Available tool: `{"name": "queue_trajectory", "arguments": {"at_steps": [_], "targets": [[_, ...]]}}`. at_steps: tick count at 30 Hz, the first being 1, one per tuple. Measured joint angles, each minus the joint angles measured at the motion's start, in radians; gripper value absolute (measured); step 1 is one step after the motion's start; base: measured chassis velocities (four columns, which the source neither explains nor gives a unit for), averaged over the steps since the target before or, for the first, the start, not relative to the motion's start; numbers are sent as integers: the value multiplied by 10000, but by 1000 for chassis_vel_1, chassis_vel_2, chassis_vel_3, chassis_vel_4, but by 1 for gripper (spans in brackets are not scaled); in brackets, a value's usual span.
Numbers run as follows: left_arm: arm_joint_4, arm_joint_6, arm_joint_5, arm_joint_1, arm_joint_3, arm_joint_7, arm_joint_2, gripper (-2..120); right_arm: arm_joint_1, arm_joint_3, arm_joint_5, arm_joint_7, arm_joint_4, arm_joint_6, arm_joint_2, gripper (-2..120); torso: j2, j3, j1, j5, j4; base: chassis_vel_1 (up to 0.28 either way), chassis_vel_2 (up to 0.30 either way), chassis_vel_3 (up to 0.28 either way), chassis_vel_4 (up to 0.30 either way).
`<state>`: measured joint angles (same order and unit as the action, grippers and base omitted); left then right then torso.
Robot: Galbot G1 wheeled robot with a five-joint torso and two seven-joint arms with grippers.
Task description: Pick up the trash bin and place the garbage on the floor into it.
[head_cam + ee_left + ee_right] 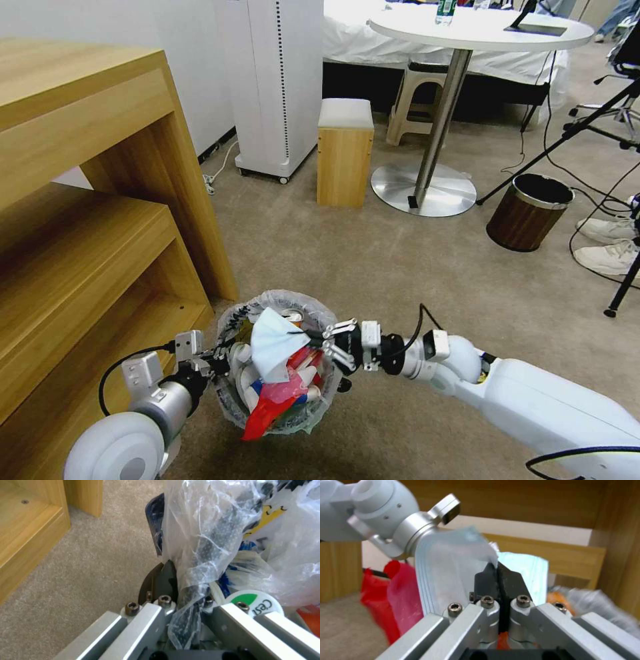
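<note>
The trash bin, a small round bin lined with crinkly translucent plastic, hangs above the beige floor beside the wooden shelf unit. My left gripper is shut on its rim; the left wrist view has the gripper pinching the bag-covered rim. Garbage fills the bin, with a red wrapper spilling over its near edge. My right gripper is over the bin, shut on a pale blue-white pleated sheet. The right wrist view shows the closed fingertips clamping that sheet, red wrapper beyond.
A wooden shelf unit stands close on the left. Farther off are a small wooden stool, the round table's metal base, a brown wood-look bin, tripod legs and a person's white shoes.
</note>
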<state>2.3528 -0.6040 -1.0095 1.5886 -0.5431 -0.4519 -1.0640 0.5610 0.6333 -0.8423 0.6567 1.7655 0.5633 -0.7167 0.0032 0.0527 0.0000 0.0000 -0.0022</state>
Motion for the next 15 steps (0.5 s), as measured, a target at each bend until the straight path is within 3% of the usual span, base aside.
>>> {"name": "queue_trajectory", "arguments": {"at_steps": [15], "targets": [[46, 20, 176, 169, -54, 48, -96, 0, 423, 140, 296, 21, -649, 213, 264, 0, 0, -1, 0, 0, -2, 0, 0, 0, 0]]}}
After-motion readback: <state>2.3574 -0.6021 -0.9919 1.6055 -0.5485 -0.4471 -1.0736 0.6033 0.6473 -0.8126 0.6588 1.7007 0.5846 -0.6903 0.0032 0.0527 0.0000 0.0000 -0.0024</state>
